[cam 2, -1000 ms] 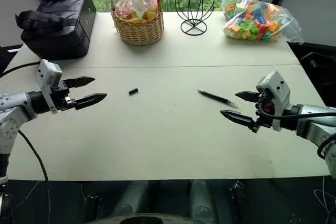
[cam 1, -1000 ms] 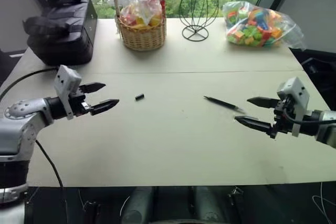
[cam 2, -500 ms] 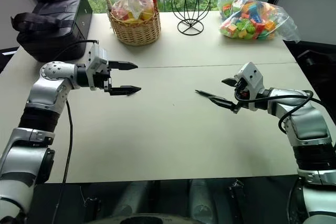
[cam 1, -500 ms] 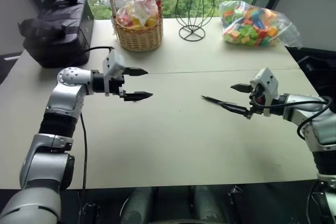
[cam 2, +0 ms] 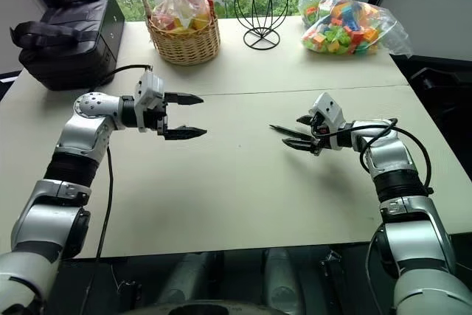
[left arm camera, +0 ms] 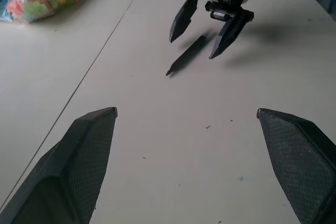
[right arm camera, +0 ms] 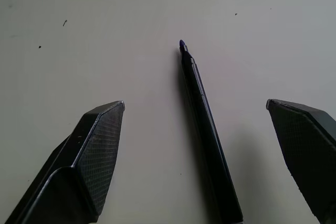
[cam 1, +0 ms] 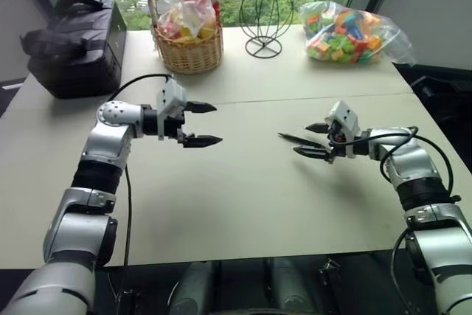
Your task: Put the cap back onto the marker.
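I am looking down over a pale table (cam 1: 243, 204) through the head camera. My right gripper (cam 1: 309, 140) is hanging low over the table at about 3 o'clock from the table's middle, its two black fingers spread wide apart and gripping nothing. The marker (cam 1: 293, 138), slim and black, is lying flat on the table between those spread fingers, its tip pointing away from the gripper toward 10 o'clock; I cannot tell whether either finger is touching it. My left gripper (cam 1: 205, 124) is hovering at about 9 o'clock, well apart from the marker, its fingers also spread wide and empty, pointing across toward the right gripper. I cannot make out the cap. Along the far edge, from 10 to 2 o'clock, are sitting a black bag (cam 1: 77, 46), a wicker basket (cam 1: 186, 53), a wire ornament (cam 1: 264, 12) and a clear bag of coloured blocks (cam 1: 350, 32).
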### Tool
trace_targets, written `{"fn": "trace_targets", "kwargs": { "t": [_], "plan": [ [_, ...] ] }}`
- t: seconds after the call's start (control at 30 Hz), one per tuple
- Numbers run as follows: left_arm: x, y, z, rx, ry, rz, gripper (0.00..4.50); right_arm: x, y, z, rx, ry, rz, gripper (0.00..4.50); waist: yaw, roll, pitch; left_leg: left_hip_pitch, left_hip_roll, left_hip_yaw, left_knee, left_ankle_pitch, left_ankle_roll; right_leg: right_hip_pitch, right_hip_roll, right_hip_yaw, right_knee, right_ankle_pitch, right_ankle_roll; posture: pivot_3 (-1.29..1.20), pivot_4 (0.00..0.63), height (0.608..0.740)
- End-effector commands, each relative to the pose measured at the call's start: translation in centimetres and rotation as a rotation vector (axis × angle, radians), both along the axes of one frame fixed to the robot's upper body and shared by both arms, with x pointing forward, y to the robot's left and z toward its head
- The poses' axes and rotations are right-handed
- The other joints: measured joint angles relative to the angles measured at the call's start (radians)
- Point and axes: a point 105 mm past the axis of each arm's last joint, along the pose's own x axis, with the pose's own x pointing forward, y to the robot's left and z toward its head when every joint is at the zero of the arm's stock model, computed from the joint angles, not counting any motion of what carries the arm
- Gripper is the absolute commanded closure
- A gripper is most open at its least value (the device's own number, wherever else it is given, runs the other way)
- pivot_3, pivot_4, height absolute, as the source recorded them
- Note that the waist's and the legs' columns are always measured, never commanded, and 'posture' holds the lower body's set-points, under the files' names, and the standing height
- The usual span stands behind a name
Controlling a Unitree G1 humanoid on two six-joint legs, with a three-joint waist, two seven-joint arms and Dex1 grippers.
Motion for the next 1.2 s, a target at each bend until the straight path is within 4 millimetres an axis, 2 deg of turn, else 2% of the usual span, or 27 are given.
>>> {"fn": "trace_targets", "kwargs": {
  "t": [0.03,0.13,0.2,0.27,0.47,0.67,0.8,0.9,1.03,1.2],
  "plan": [
    [-0.2,0.2,1.4,-0.026,-0.052,0.015,0.03,0.5,0.7,0.8,0.003,-0.028,0.035,0.02,-0.001,0.000,0.000,0.000,0.000,0.000,0.000,0.000,0.000,0.000,0.000,0.000,0.000,0.000,0.000,0.00,0.150,0.740],
    [-0.2,0.2,1.4,-0.035,-0.056,0.031,0.03,0.7,0.8,0.1,0.001,-0.014,0.035,0.02,-0.001,0.000,0.000,0.000,0.000,0.000,0.001,0.000,0.000,0.000,0.000,0.000,0.001,0.000,0.000,0.00,0.150,0.740],
    [-0.2,0.2,1.4,-0.041,-0.058,0.039,0.03,0.9,0.9,-0.1,0.000,-0.012,0.032,0.54,-0.001,0.000,0.000,0.000,0.000,0.000,0.001,0.000,-0.001,0.000,0.000,0.000,0.001,0.000,0.000,0.00,0.150,0.740],
    [-0.2,0.2,1.5,-0.045,-0.061,0.047,0.03,1.0,0.9,-0.3,-0.004,-0.013,0.030,1.31,-0.001,0.000,0.000,0.000,0.000,0.000,0.001,0.000,-0.001,0.000,0.000,0.000,0.002,0.000,0.000,0.00,0.150,0.740],
    [-0.1,0.4,1.5,-0.048,-0.065,0.069,0.03,0.8,1.0,-1.0,-0.024,-0.009,0.042,4.43,-0.001,0.000,0.000,0.000,0.000,-0.001,0.002,0.001,-0.001,0.000,0.001,0.000,0.002,0.000,0.000,0.00,0.150,0.740],
    [0.3,1.7,1.5,-0.051,-0.064,0.132,0.03,0.9,0.7,-0.5,-0.030,-0.041,0.022,4.43,-0.001,0.000,0.000,0.001,0.000,-0.001,0.002,0.001,-0.001,0.000,0.001,0.000,0.003,0.000,0.000,0.00,0.150,0.740],
    [1.1,4.4,1.1,-0.019,-0.079,0.261,0.03,1.7,0.6,3.6,-0.039,-0.154,-0.034,4.43,-0.003,0.001,0.000,0.000,0.000,-0.001,0.002,0.001,-0.001,-0.001,0.001,0.001,0.004,0.000,0.000,0.00,0.150,0.740],
    [1.0,7.1,-0.4,0.065,-0.077,0.330,0.03,0.9,1.4,7.6,-0.098,-0.218,-0.024,4.43,-0.002,0.002,0.001,0.000,0.000,-0.001,0.002,0.001,-0.001,-0.002,0.001,0.002,0.005,0.000,0.000,0.00,0.150,0.740],
    [0.9,8.4,-2.5,0.115,-0.068,0.364,0.03,-0.9,3.1,10.2,-0.061,-0.179,-0.048,4.43,0.004,0.002,0.001,0.000,0.000,-0.001,0.001,0.001,-0.002,-0.003,0.001,0.002,0.005,0.000,0.000,0.00,0.150,0.740],
    [1.2,7.8,-5.0,0.065,-0.012,0.390,0.03,-2.4,5.0,11.3,0.011,-0.153,-0.076,4.43,0.011,0.002,0.001,-0.001,0.000,-0.002,0.003,0.001,-0.002,-0.002,0.000,0.001,0.004,0.000,-0.001,0.00,0.150,0.740]
  ]
}}
